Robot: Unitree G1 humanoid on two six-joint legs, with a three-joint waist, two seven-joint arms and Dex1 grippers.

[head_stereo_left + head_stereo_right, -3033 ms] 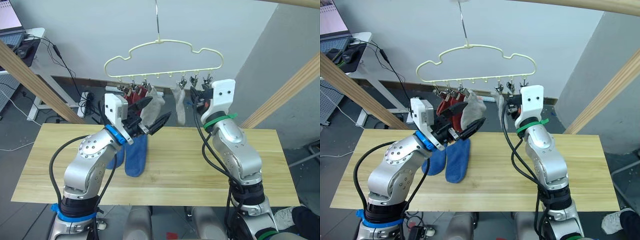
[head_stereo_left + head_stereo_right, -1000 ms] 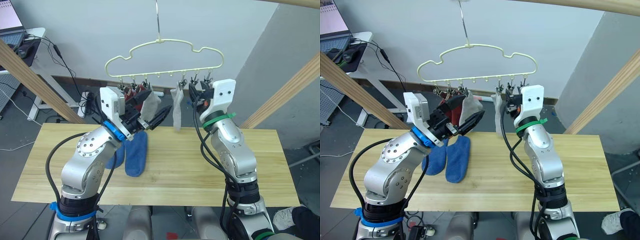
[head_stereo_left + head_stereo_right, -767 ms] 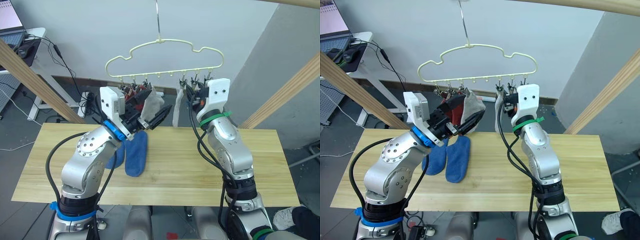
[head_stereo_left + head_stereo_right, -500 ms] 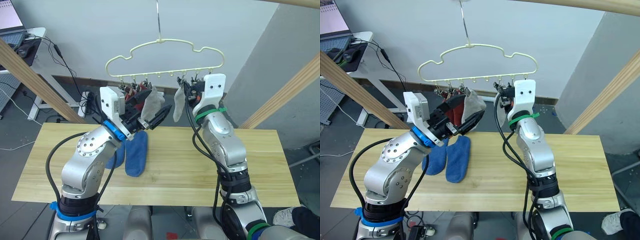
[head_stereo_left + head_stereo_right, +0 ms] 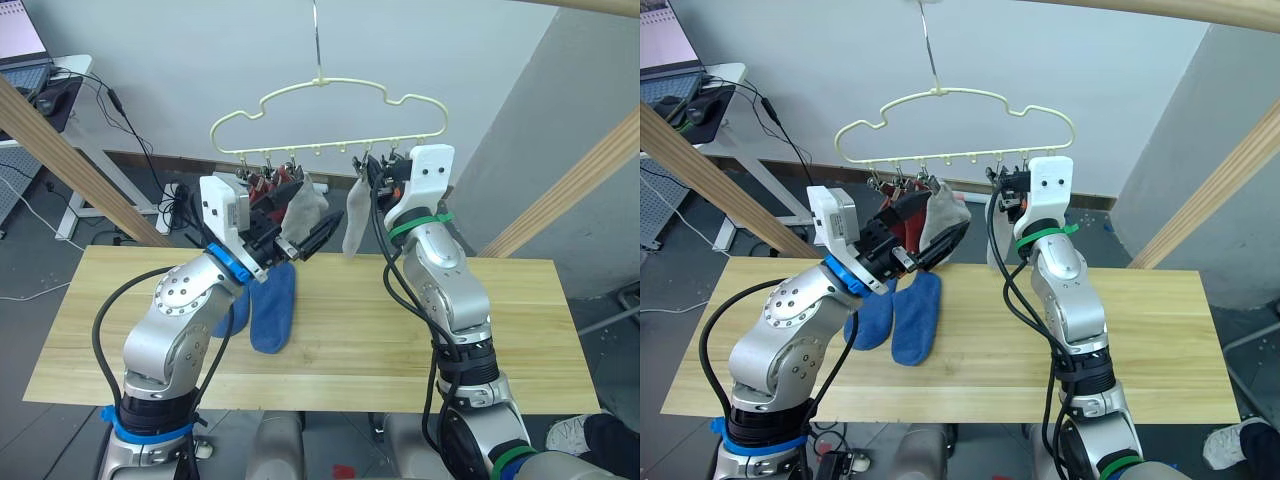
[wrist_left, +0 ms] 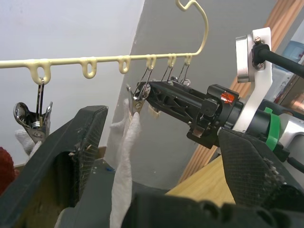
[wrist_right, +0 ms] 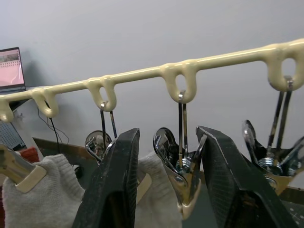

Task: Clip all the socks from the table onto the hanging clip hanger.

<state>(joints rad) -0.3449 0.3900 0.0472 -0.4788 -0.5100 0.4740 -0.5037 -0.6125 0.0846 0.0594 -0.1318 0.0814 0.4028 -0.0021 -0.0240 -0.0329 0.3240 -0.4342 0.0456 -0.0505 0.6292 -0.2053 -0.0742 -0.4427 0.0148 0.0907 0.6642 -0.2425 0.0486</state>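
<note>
Clip hanger [image 5: 330,120] hanging by its hook above the far edge of the table [image 5: 520,330], with socks at three stages. Two rust red socks [image 5: 262,188] are hanging from clips at its left end, and two light grey socks are hanging from the clip row: one [image 5: 300,212] beside the red pair, one [image 5: 352,215] further right. Two blue socks [image 5: 272,308] are lying side by side on the table, unclipped, so about two thirds of the work appears done.

The right end effector [image 7: 166,185] is reaching up into the clip row, its two fingers parted and straddling an empty metal clip [image 7: 183,166] just right of the one gripping the top of the right grey sock; whether the fingers are pressing the clip cannot be judged here. The left end effector [image 5: 305,232] is held up just below the left-hand clips, fingers spread and gripping nothing, with the left grey sock hanging between them in the head views. The blue socks are lying below and behind it, well apart from both end effectors.
</note>
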